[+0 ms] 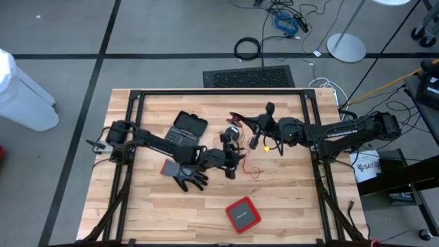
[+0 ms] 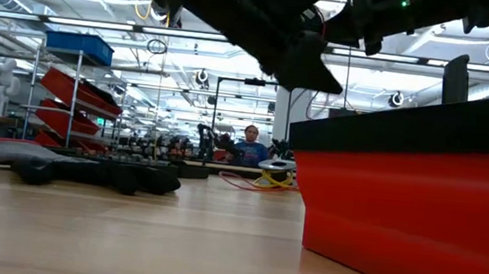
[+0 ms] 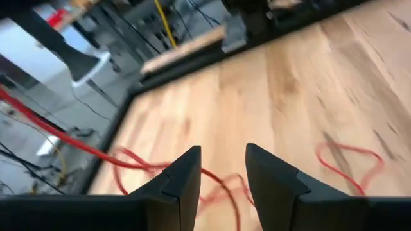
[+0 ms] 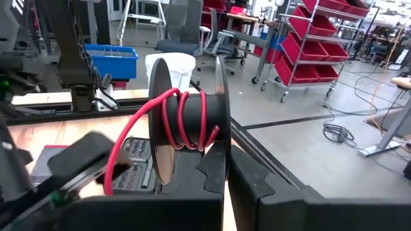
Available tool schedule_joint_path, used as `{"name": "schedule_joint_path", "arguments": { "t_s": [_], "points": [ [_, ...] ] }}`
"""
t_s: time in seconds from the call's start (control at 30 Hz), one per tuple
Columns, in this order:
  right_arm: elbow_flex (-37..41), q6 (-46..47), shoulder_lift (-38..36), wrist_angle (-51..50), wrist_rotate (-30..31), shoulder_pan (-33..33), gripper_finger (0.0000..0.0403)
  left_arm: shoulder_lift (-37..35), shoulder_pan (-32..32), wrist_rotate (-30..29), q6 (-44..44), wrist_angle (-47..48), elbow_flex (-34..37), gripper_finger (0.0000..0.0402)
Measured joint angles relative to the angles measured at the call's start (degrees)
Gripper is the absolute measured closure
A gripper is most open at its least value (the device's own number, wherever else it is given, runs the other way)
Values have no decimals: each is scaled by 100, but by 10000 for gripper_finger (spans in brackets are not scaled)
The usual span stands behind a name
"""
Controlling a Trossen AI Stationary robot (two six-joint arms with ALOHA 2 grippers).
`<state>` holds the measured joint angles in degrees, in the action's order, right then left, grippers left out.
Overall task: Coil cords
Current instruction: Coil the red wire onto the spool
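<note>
room: (image 2: 143, 64) shelving with red bins stood behind the table, and a person sat far back at a bench.
table: the wooden table (image 1: 288, 199) carried a black case (image 1: 188, 127), a grey glove (image 1: 189, 177) and a red box (image 1: 243, 213), all clear of my working spot.
right gripper: my right gripper (image 4: 226, 168) was shut on a black spool (image 4: 187, 119), held up over the table's middle, its axle lying roughly level.
left gripper: my left gripper (image 3: 223, 168) hung just beside the spool, on the glove's side of it, fingers partly apart; whether they pinched the wire, I couldn't tell.
red cord: the red cord (image 4: 183, 119) had a few turns on the spool's hub; from there it ran toward my left fingers (image 3: 183, 183), and the slack lay looped on the wood (image 3: 350, 163) beneath.
key relation: the wire ran across the axle, so I judged the next wrap called for my left gripper, the nearer one to the loose end.
yellow cord: it seemed to show near the spool (image 1: 254, 143), not coiled.
</note>
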<state>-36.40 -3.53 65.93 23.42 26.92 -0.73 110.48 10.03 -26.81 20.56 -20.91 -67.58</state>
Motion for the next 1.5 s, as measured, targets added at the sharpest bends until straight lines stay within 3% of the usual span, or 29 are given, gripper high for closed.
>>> {"name": "schedule_joint_path", "arguments": {
  "t_s": [0.37,0.5,0.7,1.13,1.4,1.5],
  "points": [
    [0,27,-278,-37,-30,9,403,37,11,239,-1420,-314,1101,271],
    [0,27,-313,-67,-46,9,403,37,239,144,-1310,-1001,1262,271],
    [0,121,-313,-160,-179,9,403,34,407,-555,-682,-1977,1284,272],
    [2,134,-311,-271,-179,9,403,33,327,-1114,-209,-2840,1286,272],
    [2,134,-311,-259,-186,9,403,33,-20,-808,-633,-2810,1286,272],
    [2,134,-310,-252,-190,9,403,33,-187,-362,-910,-2802,1286,272]
  ]
}}
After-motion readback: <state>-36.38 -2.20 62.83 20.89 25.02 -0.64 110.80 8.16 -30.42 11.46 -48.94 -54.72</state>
